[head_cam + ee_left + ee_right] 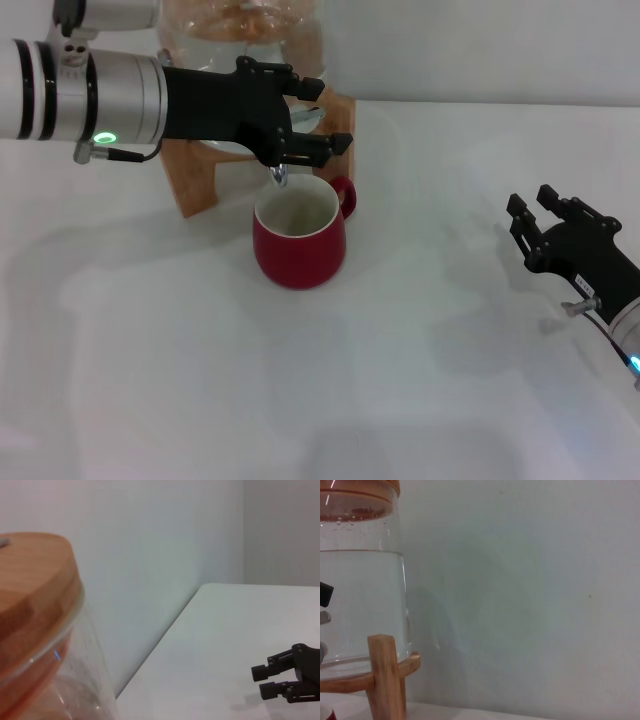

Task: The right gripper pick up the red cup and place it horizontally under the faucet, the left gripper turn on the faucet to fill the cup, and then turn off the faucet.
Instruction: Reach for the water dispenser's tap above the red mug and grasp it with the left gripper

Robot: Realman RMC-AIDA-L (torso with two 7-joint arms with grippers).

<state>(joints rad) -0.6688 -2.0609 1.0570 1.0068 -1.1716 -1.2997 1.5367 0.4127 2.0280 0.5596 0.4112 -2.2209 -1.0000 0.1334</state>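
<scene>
The red cup (298, 243) stands upright on the white table, mouth up, handle toward the back right, directly below the faucet's chrome spout (278, 177). I cannot tell whether water is running. My left gripper (318, 113) reaches in from the left at the faucet; its fingers stand apart, one on each side of the lever, which is mostly hidden behind the claw. My right gripper (535, 208) is open and empty low at the right of the table, well away from the cup. It also shows far off in the left wrist view (272, 682).
The clear glass water jar (362, 600) with a wooden lid (30, 580) sits on a wooden stand (195, 175) at the back left, against a white wall. The white table (330, 380) stretches in front of the cup and to its right.
</scene>
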